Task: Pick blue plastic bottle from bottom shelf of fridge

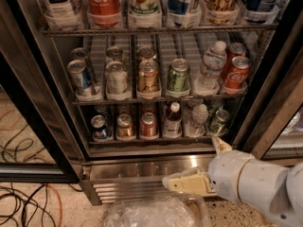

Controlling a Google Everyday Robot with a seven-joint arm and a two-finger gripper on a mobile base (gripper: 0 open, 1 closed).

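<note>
The fridge (142, 167) stands open in front of me, with wire racks. On the dim bottom shelf (151, 140) the blue plastic bottle (173, 119), dark-bodied with a white cap, stands upright between a red can (148, 125) and a clear bottle (199, 119). My gripper (189, 160) hangs below and to the right of the bottle, in front of the steel base, clear of the shelf. Its pale fingers are spread open and hold nothing: one (187, 183) points left, the other (220, 144) points up.
More cans (124, 126) and a green can (220, 122) share the bottom shelf. Cans and a clear water bottle (210, 67) fill the middle rack. Black door frames stand left (33, 126) and right (274, 103). A clear plastic container (151, 212) and cables (23, 174) lie on the floor.
</note>
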